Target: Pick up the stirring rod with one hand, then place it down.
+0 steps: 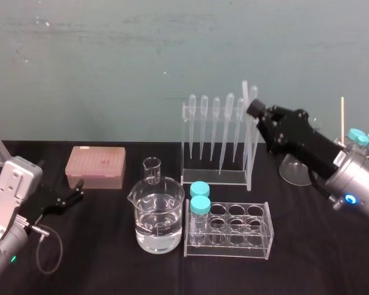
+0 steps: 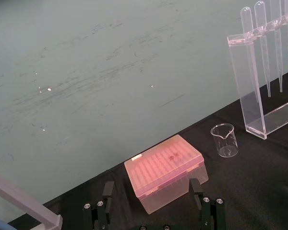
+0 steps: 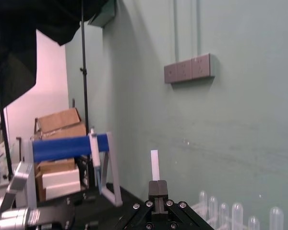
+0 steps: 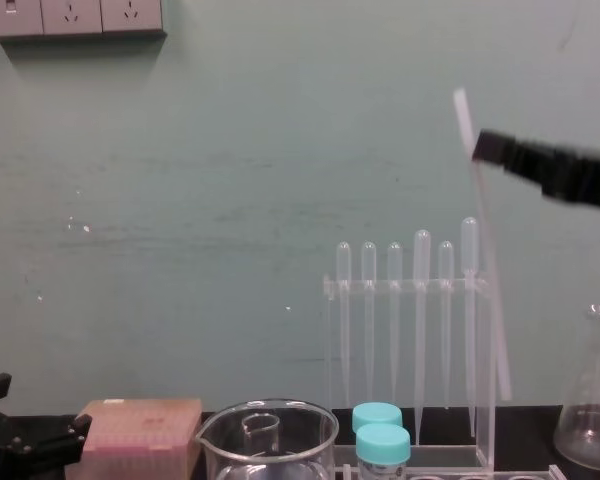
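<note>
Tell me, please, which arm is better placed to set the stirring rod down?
Right. The right gripper is shut on the stirring rod, holding it aloft; the left gripper lies open by the pink tip box.

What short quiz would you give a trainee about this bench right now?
1. True or false: the stirring rod lies flat on the table.
2. The rod is clamped in: A the left gripper; B the right gripper, raised by the pipette rack; C neither.
3. Fill in: the left gripper sits open beside the pink ___.
Key: 1 false; 2 B; 3 tip box.
</note>
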